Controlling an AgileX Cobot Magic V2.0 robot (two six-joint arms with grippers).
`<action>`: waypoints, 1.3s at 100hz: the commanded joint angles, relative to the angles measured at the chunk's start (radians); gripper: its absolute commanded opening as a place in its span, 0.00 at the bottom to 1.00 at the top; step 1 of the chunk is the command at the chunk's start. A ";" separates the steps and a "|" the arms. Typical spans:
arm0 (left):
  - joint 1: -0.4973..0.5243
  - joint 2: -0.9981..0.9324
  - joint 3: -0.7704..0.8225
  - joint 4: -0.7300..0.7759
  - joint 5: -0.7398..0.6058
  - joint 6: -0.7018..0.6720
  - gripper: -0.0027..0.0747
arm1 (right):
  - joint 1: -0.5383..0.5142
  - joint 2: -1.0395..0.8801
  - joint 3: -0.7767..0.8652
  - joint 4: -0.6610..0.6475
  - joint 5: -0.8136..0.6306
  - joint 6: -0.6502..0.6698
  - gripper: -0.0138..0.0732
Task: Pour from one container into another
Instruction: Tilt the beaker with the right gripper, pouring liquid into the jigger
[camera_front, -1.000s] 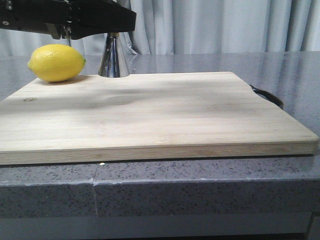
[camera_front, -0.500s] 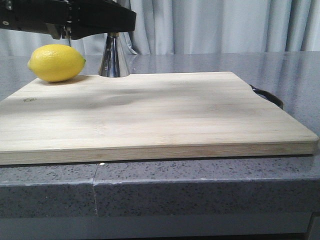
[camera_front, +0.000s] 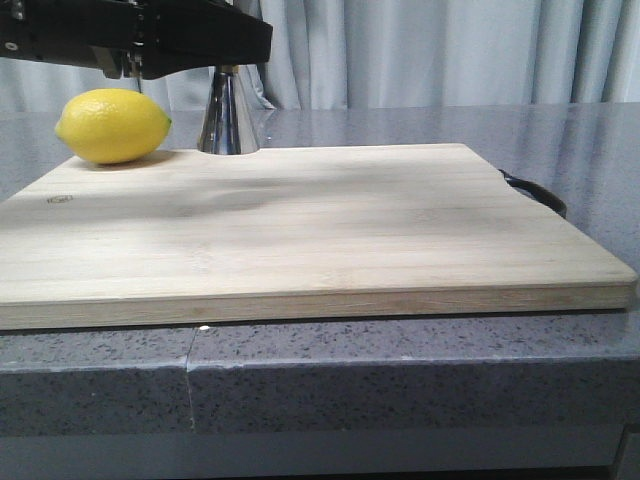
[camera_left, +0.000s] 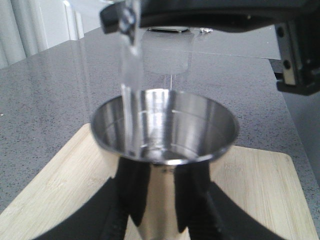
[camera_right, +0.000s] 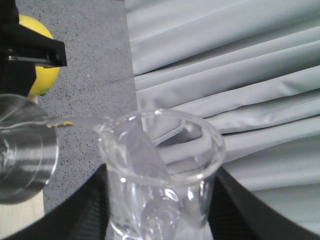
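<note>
The right tool (camera_right: 160, 220) grips the tilted beaker (camera_right: 160, 175), a clear stream falling into the jigger (camera_left: 165, 130). The left tool (camera_left: 165, 200) clasps the jigger's waist above the board (camera_front: 300, 230).

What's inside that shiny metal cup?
A clear stream from the beaker falls into the jigger. Engraved lines ring its inner wall; any liquid pooled at the bottom can't be made out.

In the front view the left arm (camera_front: 135, 35) covers the jigger (camera_front: 228, 115) above its narrow waist, and the beaker cannot be seen there at all. The board's black handle (camera_front: 535, 192) is partly hidden behind the cutting board (camera_front: 300, 225). The left wrist view cuts the jigger's (camera_left: 162, 150) base off at the edge. In the right wrist view the beaker's (camera_right: 160, 175) lower body is cut off, the jigger (camera_right: 22, 150) runs off the side, and a black arm part covers much of the lemon (camera_right: 42, 75)
</note>
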 joint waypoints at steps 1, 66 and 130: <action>-0.009 -0.035 -0.030 -0.076 0.112 -0.003 0.28 | 0.000 -0.034 -0.042 -0.030 -0.024 0.000 0.46; -0.009 -0.035 -0.030 -0.076 0.112 -0.003 0.28 | 0.000 -0.034 -0.042 -0.127 -0.020 0.000 0.46; -0.009 -0.035 -0.030 -0.076 0.112 -0.003 0.28 | -0.004 -0.028 -0.042 0.103 0.079 0.036 0.46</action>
